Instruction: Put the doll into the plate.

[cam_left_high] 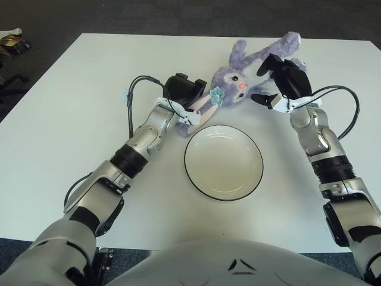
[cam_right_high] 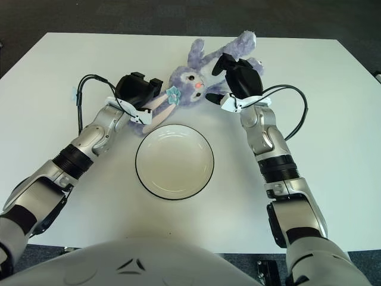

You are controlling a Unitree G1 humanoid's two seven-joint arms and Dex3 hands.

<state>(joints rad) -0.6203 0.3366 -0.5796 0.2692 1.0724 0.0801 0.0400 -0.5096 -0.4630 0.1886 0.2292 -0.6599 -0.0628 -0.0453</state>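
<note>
The purple doll (cam_left_high: 241, 77) lay on the white table (cam_left_high: 71, 119) just beyond the plate (cam_left_high: 223, 161), outside it and head nearest the rim; the left hand (cam_left_high: 186, 94) had closed on its near ear at the plate's far left, apparently to drag it in. The right hand (cam_left_high: 280, 80) sat against the doll's body at the plate's far right, fingers spread and clasping nothing, probably to steady the soft toy; the plate held nothing.

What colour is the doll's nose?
Pink, on the purple doll's face; clearest in the left eye view.

Bright, even overhead light on the white tabletop (cam_left_high: 71, 119); soft faint shadows beside the plate (cam_left_high: 223, 162); everything sharp, no glare or blur.
</note>
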